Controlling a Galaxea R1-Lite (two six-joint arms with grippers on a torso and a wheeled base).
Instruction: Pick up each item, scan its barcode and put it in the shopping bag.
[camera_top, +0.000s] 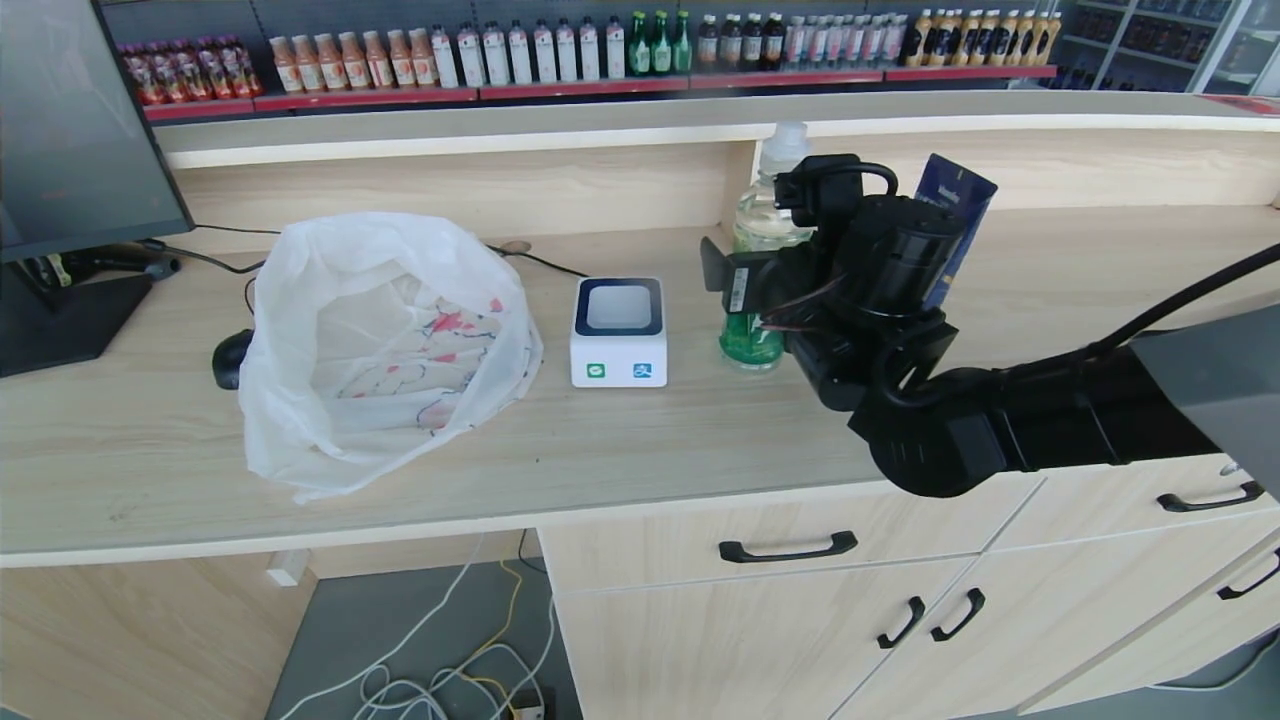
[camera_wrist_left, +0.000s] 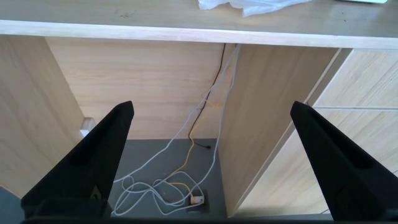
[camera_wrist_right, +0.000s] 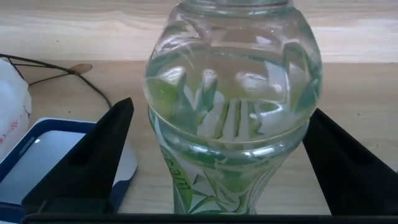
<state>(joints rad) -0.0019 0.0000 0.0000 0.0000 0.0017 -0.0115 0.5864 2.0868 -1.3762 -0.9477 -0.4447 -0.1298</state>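
Observation:
A clear bottle (camera_top: 762, 225) with a white cap and green lower part stands upright on the wooden counter (camera_top: 600, 450), right of the white scanner (camera_top: 618, 330). My right gripper (camera_top: 760, 285) is open, level with the bottle's middle, one finger on each side of it. In the right wrist view the bottle (camera_wrist_right: 233, 93) sits between the fingers (camera_wrist_right: 93, 168) with slim gaps, and the scanner (camera_wrist_right: 56, 155) shows beside it. A dark blue box (camera_top: 955, 215) stands behind my right arm. The white shopping bag (camera_top: 385, 350) lies open at the left. My left gripper (camera_wrist_left: 211, 162) hangs open and empty below the counter edge.
A monitor (camera_top: 80, 120) and a black mouse (camera_top: 230, 358) are at the counter's far left. A raised ledge (camera_top: 450, 130) runs along the back, with drink shelves beyond. Drawers with black handles (camera_top: 788, 549) lie under the counter; cables (camera_wrist_left: 168, 186) lie on the floor.

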